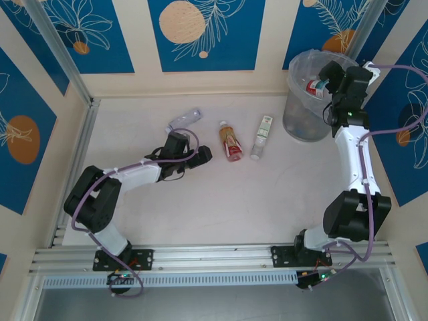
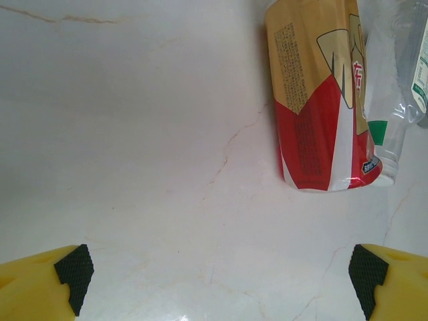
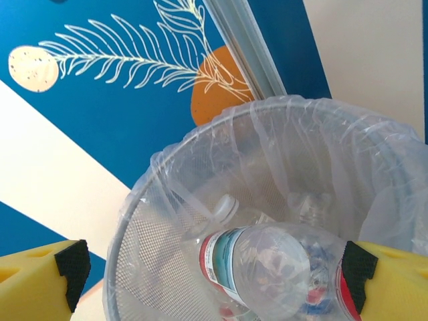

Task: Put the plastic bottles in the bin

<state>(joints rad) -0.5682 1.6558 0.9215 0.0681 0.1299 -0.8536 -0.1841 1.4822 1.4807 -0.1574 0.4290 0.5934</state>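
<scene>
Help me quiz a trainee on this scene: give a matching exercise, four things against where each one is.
Things:
1. left claw
2. right claw
3. red-and-gold bottle
4. green-and-white bottle

Places:
a. open above the bin
b. lying on the table, nearest the bin
c. lying between the green-and-white bottle and a clear bottle
d. open, low over the table

Pairs: 1-d, 2-a, 3-c, 4-b.

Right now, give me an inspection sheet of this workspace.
Surface: pale veined table.
Job's things: clear bottle, red-label bottle, green-label bottle lying on the table; lined bin holds more bottles.
Clutter: nothing seen.
Grippers: left gripper open, low near the red-label bottle; right gripper open over the bin.
Cables: purple cables along both arms.
Surroundings: blue leaf-print wall panels; metal rail at the near edge.
</scene>
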